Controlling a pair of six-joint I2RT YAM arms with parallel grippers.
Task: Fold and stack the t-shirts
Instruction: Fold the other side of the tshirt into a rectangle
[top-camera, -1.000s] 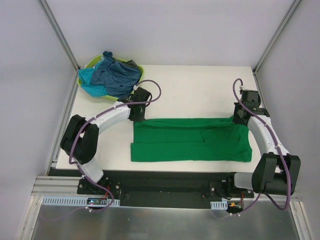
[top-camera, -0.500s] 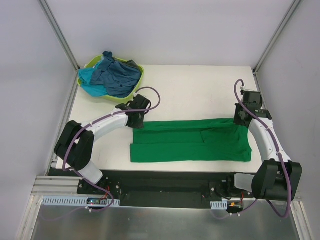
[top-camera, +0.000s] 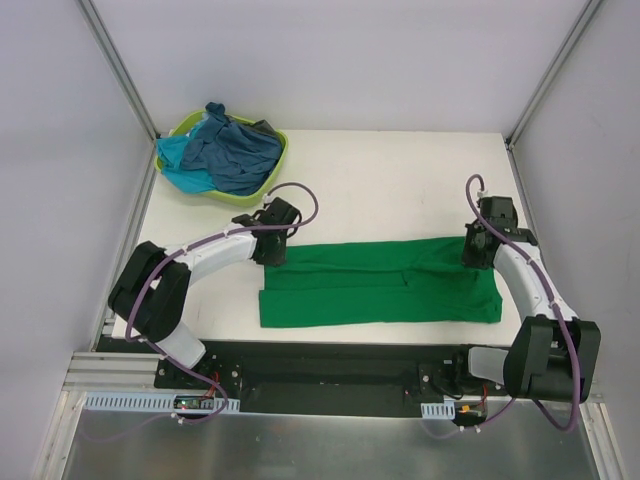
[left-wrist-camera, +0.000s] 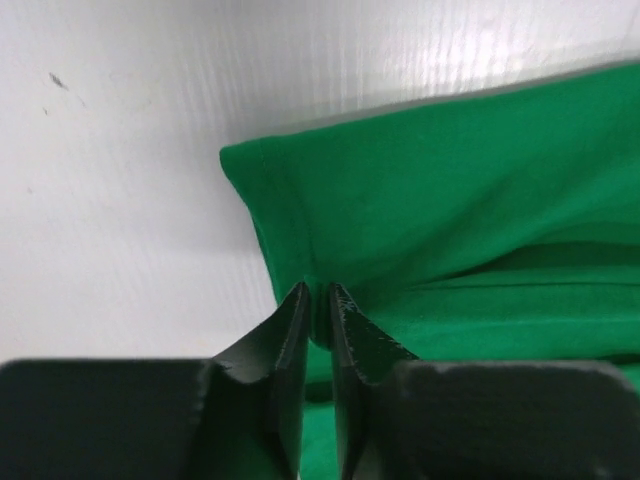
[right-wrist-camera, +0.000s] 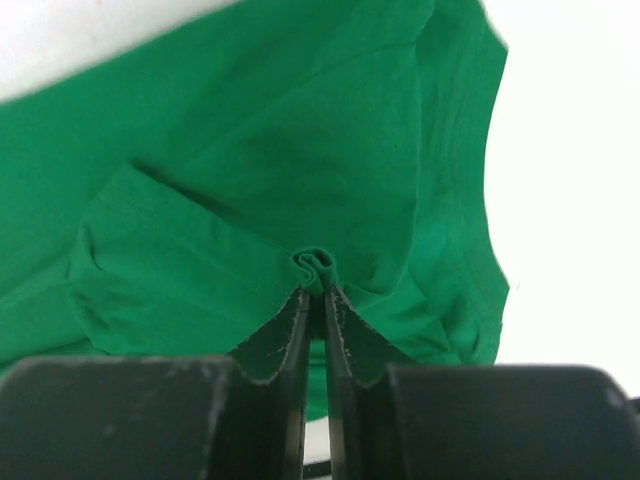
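A bright green t-shirt lies folded into a long band across the near half of the white table. My left gripper is at its far left corner. In the left wrist view the left gripper is shut on a fold of the green t-shirt beside the hem. My right gripper is at the far right end, and the right wrist view shows the right gripper shut on a small bunched pleat of the green t-shirt. Other t-shirts, dusty blue, turquoise and dark grey, sit heaped in a basket.
The lime-green basket stands at the far left corner of the table. Metal frame posts rise at both far corners, with grey walls close on each side. The arm bases sit on a black rail along the near edge.
Both grippers have moved toward the near side and down, still on the shirt's far edge. The left gripper has stayed at the shirt's corner.
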